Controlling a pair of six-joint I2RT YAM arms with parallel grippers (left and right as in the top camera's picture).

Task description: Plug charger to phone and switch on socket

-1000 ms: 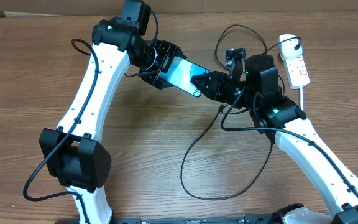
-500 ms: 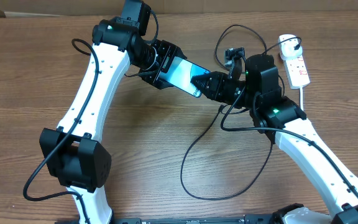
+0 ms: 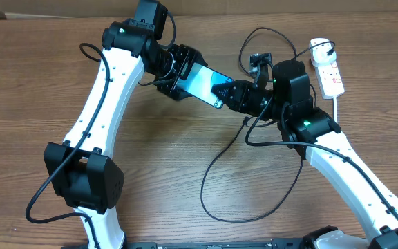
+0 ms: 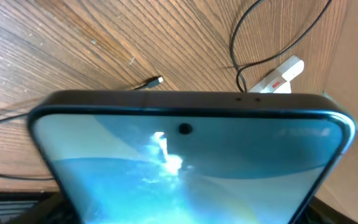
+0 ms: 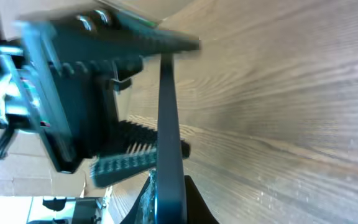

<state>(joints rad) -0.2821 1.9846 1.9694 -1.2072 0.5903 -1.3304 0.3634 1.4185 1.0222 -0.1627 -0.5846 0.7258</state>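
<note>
L tool (image 3: 180, 72) letting go of slim teal-screen smartphone (image 3: 202, 84), held above wooden counter (image 3: 150, 173). R tool (image 3: 221, 93) at phone's free end; grip shut on it. On counter: thin black charger cable (image 3: 209, 176) in loops, connector tip (image 4: 158, 80) lying apart from phone. Far R: white oblong power strip (image 3: 330, 72).

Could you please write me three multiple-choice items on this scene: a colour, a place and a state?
1. Phone screen colour? A light blue; B red; C yellow.
2. Where is the socket? A under the phone; B by the left arm's base; C beside the right arm.
3. The charger's connector tip is? A in the phone; B loose on the table; C in a gripper.
Key: A, the left wrist view shows blue; C, overhead shows it there; B, it lies free on the wood.
</note>
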